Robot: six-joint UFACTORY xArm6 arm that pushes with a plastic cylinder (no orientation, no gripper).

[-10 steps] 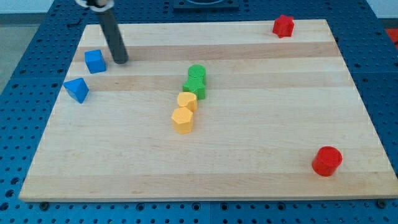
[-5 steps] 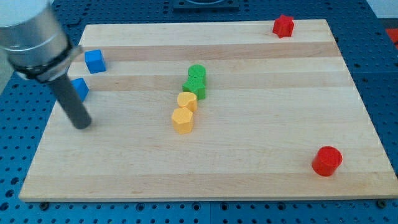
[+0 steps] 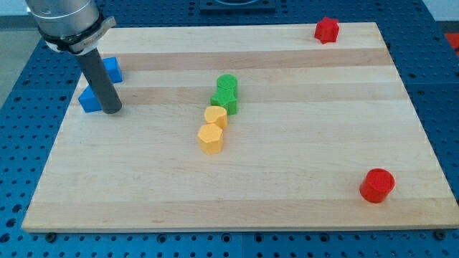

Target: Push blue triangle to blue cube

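Observation:
The blue triangle (image 3: 88,101) lies near the board's left edge, partly hidden behind my rod. The blue cube (image 3: 111,69) sits just above and to the right of it, with a small gap between them. My tip (image 3: 111,110) rests on the board right beside the triangle's right side, at its lower corner; I cannot tell if it touches.
Two green blocks (image 3: 226,92) and two yellow blocks (image 3: 212,130) form a slanted chain at the board's middle. A red block (image 3: 327,29) sits at the top right edge. A red cylinder (image 3: 377,185) stands at the bottom right. The wooden board (image 3: 287,143) lies on a blue perforated table.
My tip went from beside the cube down past the triangle, then came back up to the triangle's right side. The triangle sits slightly higher, nearer the cube.

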